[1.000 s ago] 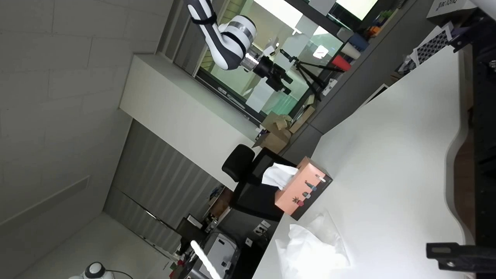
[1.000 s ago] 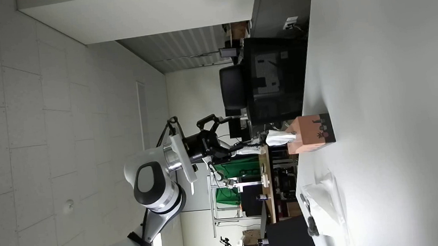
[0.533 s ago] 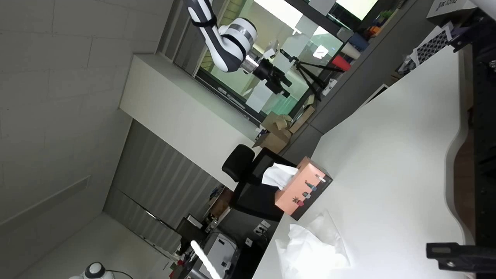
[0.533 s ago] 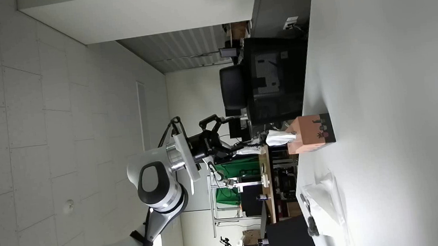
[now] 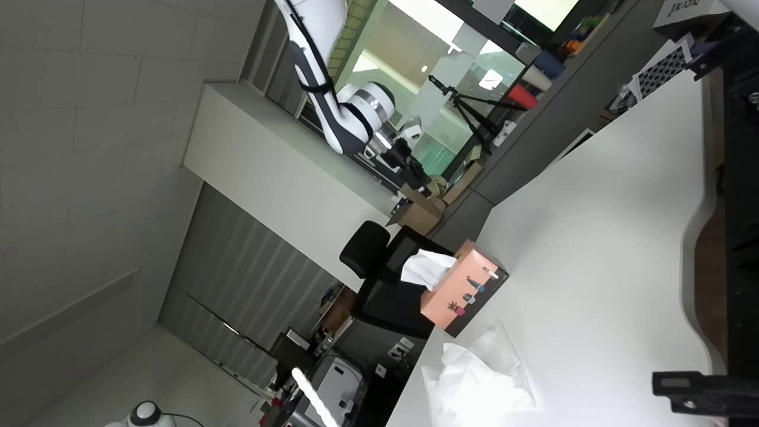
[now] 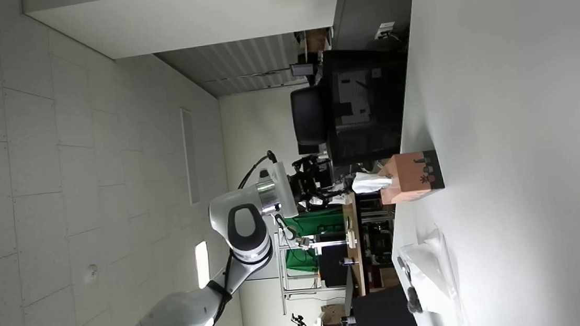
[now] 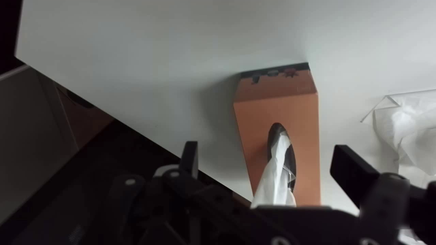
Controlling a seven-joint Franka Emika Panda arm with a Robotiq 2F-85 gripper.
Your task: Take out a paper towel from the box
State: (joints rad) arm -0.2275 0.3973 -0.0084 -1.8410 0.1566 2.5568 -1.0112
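The salmon-pink box (image 5: 459,293) stands on the white table near its edge; it also shows in an exterior view (image 6: 411,176) and in the wrist view (image 7: 305,136). The white paper towel (image 5: 426,270) sticks out of its slot in both exterior views (image 6: 369,182). In the wrist view the paper towel (image 7: 276,183) rises from the dark oval slot, its lower part hidden behind the gripper body. My gripper (image 7: 269,163) is open and empty, its fingers wide apart on either side of the box in the picture. In both exterior views the gripper (image 5: 422,185) (image 6: 336,179) is in the air above the box, apart from the towel.
A crumpled white plastic bag (image 5: 480,385) lies on the table (image 5: 599,255) beside the box; it also shows in the wrist view (image 7: 408,126). A black chair (image 6: 364,106) stands beyond the table edge. A dark metal bracket (image 5: 699,391) juts over the table.
My gripper has moved down toward the box, lower in one view and rightward in the other, and has turned somewhat. It stays open. The box, towel and bag have not moved.
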